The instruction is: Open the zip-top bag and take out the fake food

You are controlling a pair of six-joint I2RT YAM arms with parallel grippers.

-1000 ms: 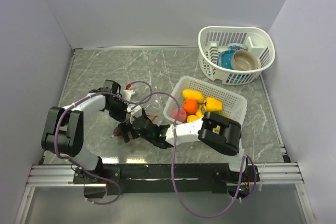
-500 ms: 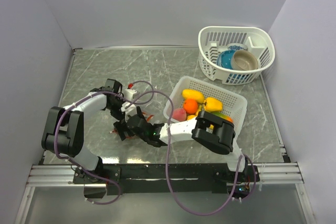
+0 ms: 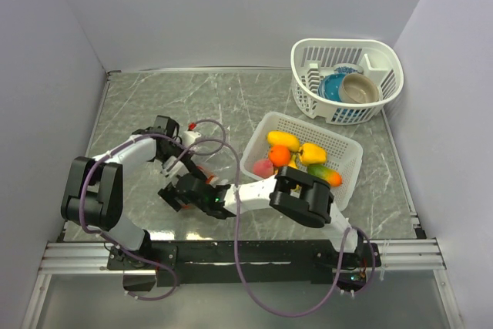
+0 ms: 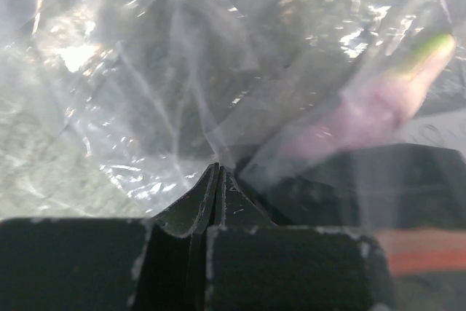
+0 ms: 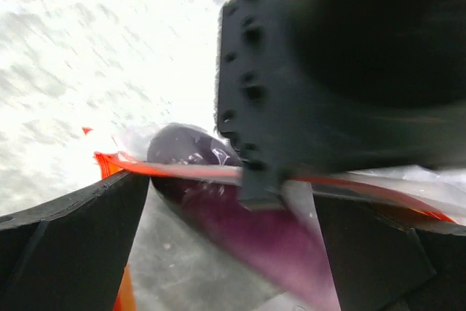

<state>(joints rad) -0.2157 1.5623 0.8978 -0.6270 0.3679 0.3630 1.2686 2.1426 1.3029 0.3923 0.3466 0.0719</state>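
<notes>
The zip-top bag lies crumpled on the table between my two grippers, its red-orange zip strip stretched across the right wrist view. My left gripper is shut on a fold of the bag's clear film. My right gripper is open at the bag's mouth, one finger on each side of a dark purple piece of fake food that lies inside the bag. In the top view both grippers meet at the bag. Several more pieces of fake food lie in the white mesh basket.
A round white basket at the back right holds a blue bowl and a tan bowl. The white mesh basket stands just right of the grippers. Purple cables loop over the table near both arms.
My right arm has reached further left, bringing its open gripper up to the bag's mouth. The left gripper has stayed shut on the film in the same place.
</notes>
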